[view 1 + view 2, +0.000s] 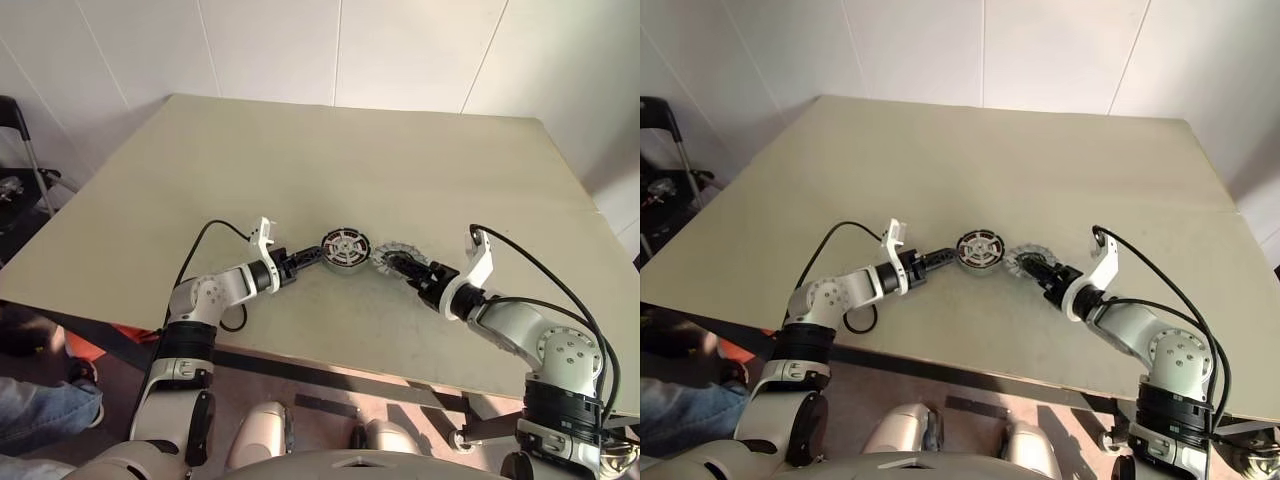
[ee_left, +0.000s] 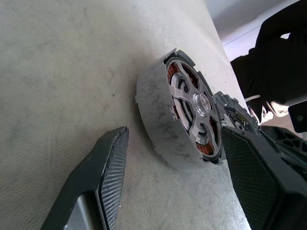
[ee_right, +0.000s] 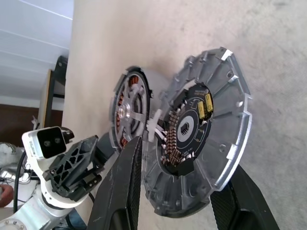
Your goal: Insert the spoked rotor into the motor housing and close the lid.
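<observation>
No readable writing or brand mark shows on any part. One motor housing sits on the pale desk, near the front edge and about midway between the two arms. One spoked rotor is seated inside the housing, its flat silver spokes running to a small hub, with copper-red windings showing in the gaps. One lid is counted, a dull-grey disc with a ribbed, toothed edge; its inner face carries a dark round circuit board with small yellow components and a fan of thin wires. The lid stands tilted up on its edge just beside the housing, on the housing's right side. The left pincer reaches to the housing's left side with its two black fingers spread apart, one on each side of the housing; it cannot be told whether they touch it. The right pincer has its fingers part open around the lid's rim, one finger on each side, with the lid raised off flat.
</observation>
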### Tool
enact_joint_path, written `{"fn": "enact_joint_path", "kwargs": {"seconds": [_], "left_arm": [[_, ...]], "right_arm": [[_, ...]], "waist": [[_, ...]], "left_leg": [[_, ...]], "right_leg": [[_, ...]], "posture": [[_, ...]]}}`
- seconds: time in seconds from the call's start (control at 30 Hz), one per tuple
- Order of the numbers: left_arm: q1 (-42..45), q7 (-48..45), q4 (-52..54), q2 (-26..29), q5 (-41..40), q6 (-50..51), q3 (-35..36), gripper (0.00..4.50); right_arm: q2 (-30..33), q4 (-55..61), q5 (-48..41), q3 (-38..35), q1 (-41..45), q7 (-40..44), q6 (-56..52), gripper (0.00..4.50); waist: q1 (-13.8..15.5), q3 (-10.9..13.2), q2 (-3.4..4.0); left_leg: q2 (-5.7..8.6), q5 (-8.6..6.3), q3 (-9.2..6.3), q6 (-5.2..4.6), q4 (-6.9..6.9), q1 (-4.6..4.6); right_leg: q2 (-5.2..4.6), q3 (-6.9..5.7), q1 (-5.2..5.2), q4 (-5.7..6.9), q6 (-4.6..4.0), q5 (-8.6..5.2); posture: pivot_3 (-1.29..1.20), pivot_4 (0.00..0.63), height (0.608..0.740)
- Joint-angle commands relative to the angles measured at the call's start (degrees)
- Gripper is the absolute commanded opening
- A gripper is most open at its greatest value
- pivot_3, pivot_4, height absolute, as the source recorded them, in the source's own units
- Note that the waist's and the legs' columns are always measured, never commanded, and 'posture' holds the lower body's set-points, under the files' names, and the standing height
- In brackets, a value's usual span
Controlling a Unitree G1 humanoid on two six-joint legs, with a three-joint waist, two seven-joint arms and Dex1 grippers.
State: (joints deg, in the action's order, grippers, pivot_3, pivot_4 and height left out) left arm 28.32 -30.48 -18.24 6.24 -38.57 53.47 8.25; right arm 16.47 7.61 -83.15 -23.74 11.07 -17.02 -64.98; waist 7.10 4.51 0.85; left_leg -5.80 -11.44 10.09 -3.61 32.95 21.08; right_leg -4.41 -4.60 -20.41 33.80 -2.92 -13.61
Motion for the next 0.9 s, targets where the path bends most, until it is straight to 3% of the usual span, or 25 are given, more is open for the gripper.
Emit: {"fn": "enact_joint_path", "kwargs": {"seconds": [0.03, 0.13, 0.23, 0.4, 0.9], "left_arm": [[0.3, -0.5, 1.1, 0.2, 0.4, -0.5, -0.2, 3.23], [0.3, -0.5, 1.0, 0.4, 0.5, -0.5, -0.1, 3.23], [0.4, -0.6, 1.0, 0.5, 0.7, -0.6, 0.0, 3.23], [0.4, -0.7, 0.9, 0.4, 0.9, -0.8, 0.0, 3.23], [0.5, -0.6, 0.3, 0.3, 1.3, -1.2, 0.1, 3.23]], "right_arm": [[1.2, 0.3, 0.6, 0.7, 2.4, 1.5, 2.1, 2.21], [1.6, -0.3, 1.1, 1.0, 3.1, 2.6, 3.1, 2.21], [1.7, -0.5, 1.6, 1.4, 3.4, 3.7, 3.6, 2.75], [1.5, -1.1, 2.4, 2.1, 3.7, 3.4, 4.3, 4.46], [0.1, 0.0, -0.4, 5.6, 9.9, 3.9, 4.0, 4.46]], "waist": [[0.0, 0.0, 0.0], [0.0, 0.0, 0.0], [0.0, 0.0, 0.0], [0.0, 0.0, 0.0], [-0.1, 0.0, 0.0]], "left_leg": [[0.0, -0.01, 0.0, -0.01, 0.0, 0.0], [0.0, -0.01, 0.0, -0.03, 0.02, 0.01], [0.0, -0.03, 0.0, -0.05, 0.02, 0.03], [0.0, -0.04, 0.0, -0.07, 0.04, 0.02], [0.0, -0.03, 0.0, -0.08, 0.06, 0.02]], "right_leg": [[0.0, 0.0, 0.0, 0.0, 0.0, 0.0], [0.0, 0.0, 0.0, 0.0, -0.03, 0.02], [0.0, 0.0, 0.0, 0.0, -0.03, 0.02], [0.0, -0.01, 0.0, 0.0, -0.05, 0.02], [0.0, -0.01, -0.01, 0.06, -0.06, 0.03]], "posture": [[0.0, 0.0, 0.74], [0.0, 0.0, 0.74], [0.0, 0.0, 0.74], [0.0, 0.0, 0.74], [0.0, 0.0, 0.74]]}}
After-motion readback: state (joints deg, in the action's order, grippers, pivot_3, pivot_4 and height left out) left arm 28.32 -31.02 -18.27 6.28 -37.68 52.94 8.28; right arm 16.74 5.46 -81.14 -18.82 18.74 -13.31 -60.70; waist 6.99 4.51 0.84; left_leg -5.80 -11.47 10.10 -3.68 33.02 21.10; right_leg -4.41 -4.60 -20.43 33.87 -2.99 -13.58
